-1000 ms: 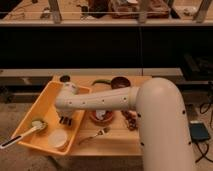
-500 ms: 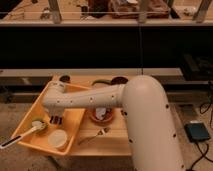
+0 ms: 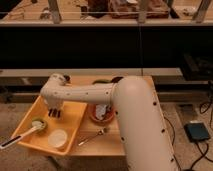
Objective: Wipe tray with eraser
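The yellow-orange tray (image 3: 75,117) lies on the left part of the wooden table. My gripper (image 3: 54,113) hangs from the white arm and points down into the far part of the tray, well above its floor. Dark shapes show at its tip. I cannot tell whether one of them is the eraser, and no separate eraser shows elsewhere.
In the tray are a white round cup (image 3: 58,138), a small greenish bowl (image 3: 38,123) and a white-handled brush (image 3: 17,139) sticking out over the left rim. A reddish-brown bowl (image 3: 102,115) and a spoon (image 3: 92,136) lie right of the tray. A blue pedal (image 3: 199,132) is on the floor.
The arm has swung left over the tray, and the gripper has moved at about the same height towards the tray's far part. The things in the tray have not moved.
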`<action>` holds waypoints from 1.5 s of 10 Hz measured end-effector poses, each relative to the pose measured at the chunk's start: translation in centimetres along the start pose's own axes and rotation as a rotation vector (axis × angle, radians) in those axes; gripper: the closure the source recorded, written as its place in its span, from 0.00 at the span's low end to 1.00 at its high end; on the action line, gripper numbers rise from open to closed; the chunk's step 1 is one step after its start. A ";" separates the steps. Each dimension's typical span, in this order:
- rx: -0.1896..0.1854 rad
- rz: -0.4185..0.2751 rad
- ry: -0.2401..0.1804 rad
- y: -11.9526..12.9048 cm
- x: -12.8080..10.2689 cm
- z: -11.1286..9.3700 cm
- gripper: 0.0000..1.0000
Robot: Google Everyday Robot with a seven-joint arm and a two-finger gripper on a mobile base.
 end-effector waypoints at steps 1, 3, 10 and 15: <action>-0.001 0.039 -0.006 0.5 1.4 0.7 1.00; -0.009 0.094 0.001 2.0 3.1 1.1 1.00; -0.097 0.230 0.010 9.9 3.7 0.0 1.00; -0.073 0.218 0.014 11.0 -1.8 -2.4 1.00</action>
